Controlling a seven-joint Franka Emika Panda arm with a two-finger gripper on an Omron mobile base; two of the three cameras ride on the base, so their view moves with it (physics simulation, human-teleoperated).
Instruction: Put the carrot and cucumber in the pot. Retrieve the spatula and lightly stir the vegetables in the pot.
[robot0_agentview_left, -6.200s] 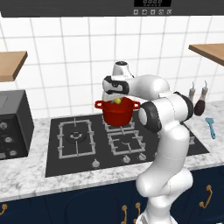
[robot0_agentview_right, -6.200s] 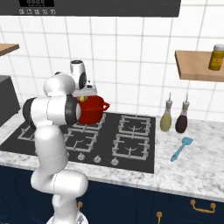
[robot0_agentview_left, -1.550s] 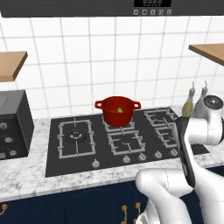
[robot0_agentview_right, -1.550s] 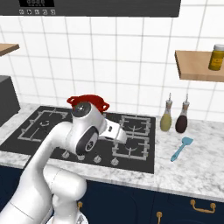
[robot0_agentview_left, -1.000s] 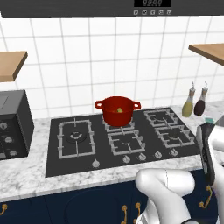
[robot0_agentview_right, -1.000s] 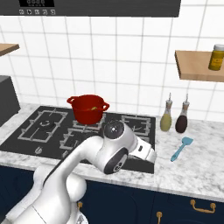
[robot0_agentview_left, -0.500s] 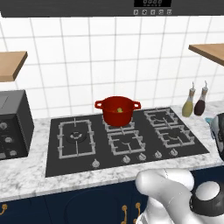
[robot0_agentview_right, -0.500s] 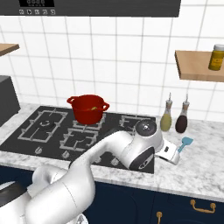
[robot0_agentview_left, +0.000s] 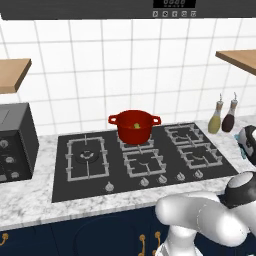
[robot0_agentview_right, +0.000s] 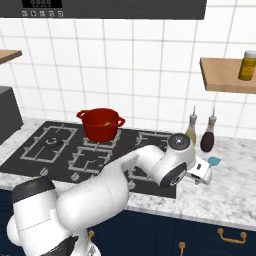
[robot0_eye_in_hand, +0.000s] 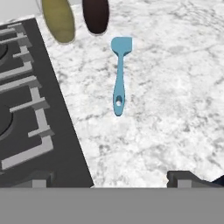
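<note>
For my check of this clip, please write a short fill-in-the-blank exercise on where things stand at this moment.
1. The spatula lies flat on the marble ____.
2. The red pot stands on the ____.
3. The pincer hangs above the spatula with its jaws ____.
4. Two ____ stand by the wall, just beyond the spatula's blade.

Missing words: counter; stove; open; bottles

Both base views face the stove (robot0_agentview_left: 140, 160) from the front, sharing it; the hand view looks closely down at the counter (robot0_eye_in_hand: 175, 109).
</note>
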